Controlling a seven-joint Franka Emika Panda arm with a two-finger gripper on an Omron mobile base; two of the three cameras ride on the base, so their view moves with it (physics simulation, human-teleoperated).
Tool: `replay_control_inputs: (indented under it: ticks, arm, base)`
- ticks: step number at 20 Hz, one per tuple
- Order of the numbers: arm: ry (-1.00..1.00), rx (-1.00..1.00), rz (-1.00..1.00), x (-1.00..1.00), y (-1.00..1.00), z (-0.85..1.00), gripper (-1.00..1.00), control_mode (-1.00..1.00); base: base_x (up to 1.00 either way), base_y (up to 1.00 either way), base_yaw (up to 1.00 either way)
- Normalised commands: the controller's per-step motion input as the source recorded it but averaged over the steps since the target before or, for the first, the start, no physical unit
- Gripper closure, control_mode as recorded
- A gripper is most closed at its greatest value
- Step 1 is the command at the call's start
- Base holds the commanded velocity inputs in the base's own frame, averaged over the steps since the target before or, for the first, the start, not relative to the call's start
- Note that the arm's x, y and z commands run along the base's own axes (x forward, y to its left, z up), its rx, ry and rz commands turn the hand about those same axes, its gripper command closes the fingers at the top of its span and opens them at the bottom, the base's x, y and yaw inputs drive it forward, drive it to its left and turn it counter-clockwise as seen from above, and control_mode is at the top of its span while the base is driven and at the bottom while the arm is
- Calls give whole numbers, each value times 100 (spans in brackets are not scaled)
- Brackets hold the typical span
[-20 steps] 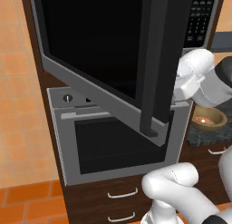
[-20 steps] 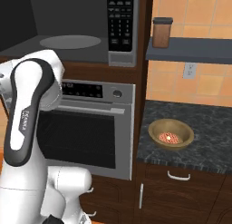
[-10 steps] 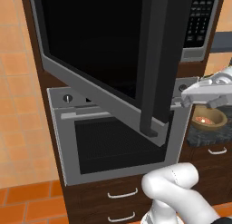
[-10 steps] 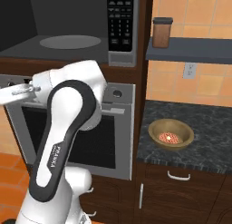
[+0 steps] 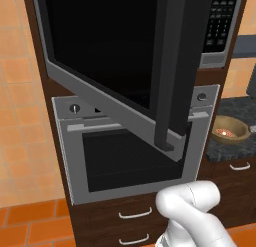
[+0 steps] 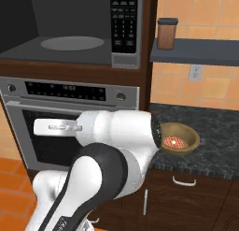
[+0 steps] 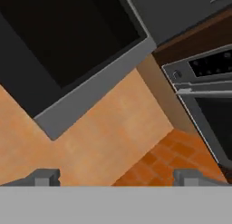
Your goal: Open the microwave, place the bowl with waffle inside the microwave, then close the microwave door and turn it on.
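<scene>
Arm has swung right; glossy black microwave door point(image 5: 120, 56) stands open.

Base views flank arm, facing microwave point(image 6: 70, 29), sharing oven point(image 5: 135, 156); hand view rolled, near microwave door point(image 7: 81, 60).

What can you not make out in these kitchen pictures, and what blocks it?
Left base view: the open wide black glass microwave door hides the microwave cavity behind it.
Right base view: the white robot arm covers the left rim of the small round brown bowl with waffle.
Right base view: the black button keypad's labels are too small to read.
</scene>
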Motion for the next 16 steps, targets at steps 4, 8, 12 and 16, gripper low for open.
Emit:
replay_control_inputs:
  ticks: [4, 8, 12, 16]
  arm:
    - [28, 0, -69, 7, -100, -83, -100, -100]
    - [48, -9, -62, 38, -86, -60, -100, -100]
    - [39, -12, -14, 50, -16, -32, -100, -100]
    - [56, -5, -46, 94, -91, 0, -100, -100]
  base:
    - [0, 0, 0]
    - [0, 0, 0]
    - [0, 0, 0]
    - [0, 0, 0]
